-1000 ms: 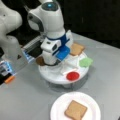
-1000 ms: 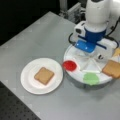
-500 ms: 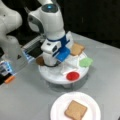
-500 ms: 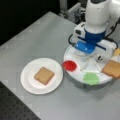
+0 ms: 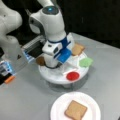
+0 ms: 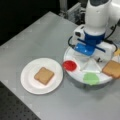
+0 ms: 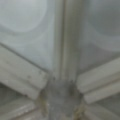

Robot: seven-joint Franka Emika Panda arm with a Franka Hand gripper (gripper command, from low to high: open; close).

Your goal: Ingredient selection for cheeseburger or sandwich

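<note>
Gripper [image 5: 53, 65] sits low over the white round divided tray [image 5: 56, 76], on the side toward a front view's left; in a front view [image 6: 86, 51] it hangs over the tray's middle. Jaws hidden under the wrist housing in both front views, and the wrist view shows only the tray's white dividing ribs [image 7: 61, 82] meeting at a hub, close up. Cannot tell whether jaws are wide, narrow or holding anything

Change over the last second: very little. Arm stays planted over the tray in the same pose; no piece has shifted. Reads as a slow descent or a pause at the tray, not a carry

Task pieces as they lie:
- One tan-brown square toast slice [image 5: 76, 110] flat on the plain white round plate [image 5: 58, 111], alone there; same slice in a front view [image 6: 44, 75]. Judged: base of the sandwich already placed
- Second tan toast slice [image 5: 78, 49] in a tray compartment on the far side; in a front view [image 6: 112, 68] at the tray's right edge
- Dark brown round patty [image 5: 40, 60] in the tray just beside the gripper, part hidden by it
- Yellow-orange piece [image 6: 117, 52], likely the cheese, barely shows at a front view's right edge

Non-task: green leaf-shaped piece [image 5: 86, 62] and red round disc [image 5: 73, 75] in their compartments. Grey bench [image 5: 30, 100] carries tray and plate
</note>
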